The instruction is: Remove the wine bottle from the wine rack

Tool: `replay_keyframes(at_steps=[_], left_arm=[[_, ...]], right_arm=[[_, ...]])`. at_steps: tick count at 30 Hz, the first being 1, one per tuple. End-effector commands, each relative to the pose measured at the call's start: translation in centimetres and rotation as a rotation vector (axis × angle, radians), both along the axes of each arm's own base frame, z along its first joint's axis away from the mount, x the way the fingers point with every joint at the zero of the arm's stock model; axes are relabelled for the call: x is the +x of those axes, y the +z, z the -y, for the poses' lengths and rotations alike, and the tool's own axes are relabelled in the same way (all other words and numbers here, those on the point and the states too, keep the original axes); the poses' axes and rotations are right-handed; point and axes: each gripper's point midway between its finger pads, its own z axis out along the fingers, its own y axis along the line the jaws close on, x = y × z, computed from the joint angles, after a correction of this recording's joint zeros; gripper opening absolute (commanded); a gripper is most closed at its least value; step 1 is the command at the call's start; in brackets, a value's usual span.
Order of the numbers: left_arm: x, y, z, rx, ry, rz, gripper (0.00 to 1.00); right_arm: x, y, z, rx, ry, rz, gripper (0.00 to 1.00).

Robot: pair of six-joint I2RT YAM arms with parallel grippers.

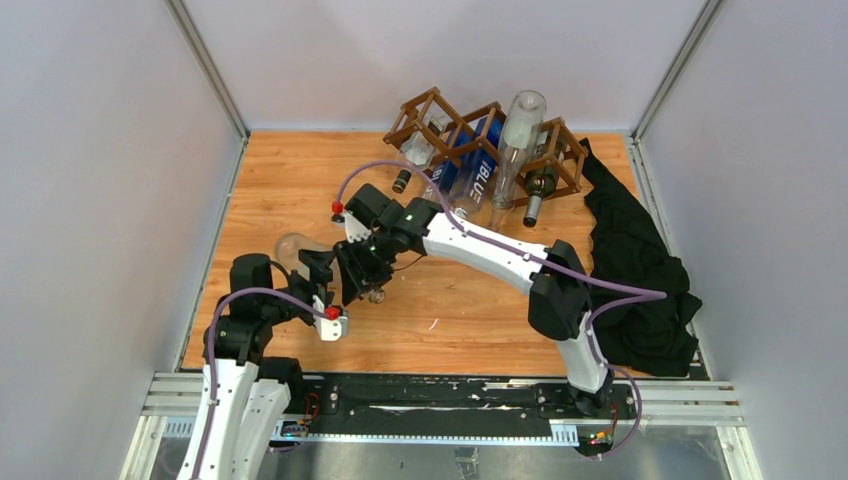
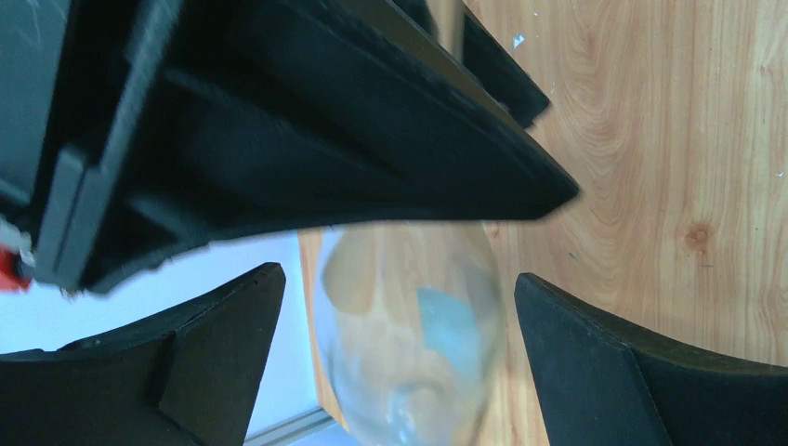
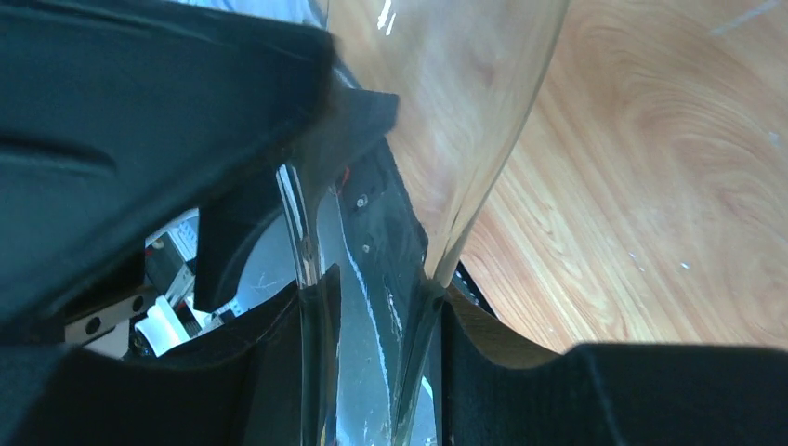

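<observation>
Pointing its neck to the right and slightly toward the near edge, the wine bottle [image 1: 290, 245] was out of the wine rack [image 1: 430, 108] and well apart from it, over the left half of the table [image 1: 470, 320]; it was clear glass, smooth and empty-looking, with a rounded body tapering to a slim neck; whether it touched the wood could not be told. The right gripper [image 3: 372, 372] was clenched on that neck, a black finger on each side; the left gripper [image 2: 400, 276] stood released, its fingers spread either side of the body. The rack, a brown wooden lattice of diamond cells, sat along the far edge; its cells held a blue-labelled bottle [image 1: 480, 170], a tall clear bottle [image 1: 520, 135] tilted upward, and dark bottles [image 1: 540, 185]. A crumpled black cloth [image 1: 640, 270] lay along the right edge.
</observation>
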Motion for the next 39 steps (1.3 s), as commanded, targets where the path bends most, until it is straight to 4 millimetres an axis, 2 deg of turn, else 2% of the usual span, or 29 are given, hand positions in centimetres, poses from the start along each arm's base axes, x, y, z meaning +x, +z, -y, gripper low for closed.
replay_keyframes(at_steps=[1,7,10,13,15,17,19,23,27,32,36,38,39], left_arm=[[-0.1,0.9,1.1,-0.015,-0.069,0.053,1.0],[-0.6,0.5,1.3,-0.042,-0.062,0.024,0.98],[-0.5,0.5,1.3,-0.043,-0.055,0.018,0.87],[-0.4,0.8,1.3,-0.047,-0.057,0.014,0.63],[-0.2,1.2,1.4,-0.051,-0.057,0.008,0.42],[-0.1,1.5,1.4,-0.052,-0.06,0.012,0.18],[0.2,1.9,1.5,-0.067,-0.052,0.022,0.02],[1.3,3.0,1.4,-0.134,-0.002,0.072,0.0],[2.2,4.0,1.3,-0.196,0.037,0.119,0.0],[2.6,4.2,1.3,-0.225,0.054,0.131,0.0],[2.9,4.9,1.2,-0.256,0.077,0.133,0.0],[3.1,5.3,1.2,-0.274,0.091,0.125,0.0],[3.2,5.5,1.1,-0.284,0.099,0.117,0.0]], right_arm=[[-2.2,8.0,-4.4,0.311,0.164,0.105,0.0],[-2.9,9.5,-5.3,0.369,0.201,0.095,0.0],[-3.3,10.0,-5.1,0.397,0.218,0.087,0.0],[-3.6,9.8,-4.8,0.402,0.235,0.073,0.0],[-3.6,9.5,-4.5,0.395,0.233,0.066,0.03],[-3.2,9.1,-4.1,0.382,0.217,0.06,0.21],[-2.6,8.7,-3.6,0.369,0.191,0.068,0.42],[-1.8,9.0,-2.5,0.381,0.147,0.088,0.65],[-1.6,8.9,-1.7,0.375,0.13,0.092,0.68],[-1.3,8.6,-0.9,0.36,0.109,0.093,0.68],[-0.4,9.2,-0.1,0.362,0.079,0.114,0.69],[0.4,9.7,0.5,0.365,0.051,0.131,0.72],[1.0,10.1,0.9,0.366,0.033,0.143,0.77]])
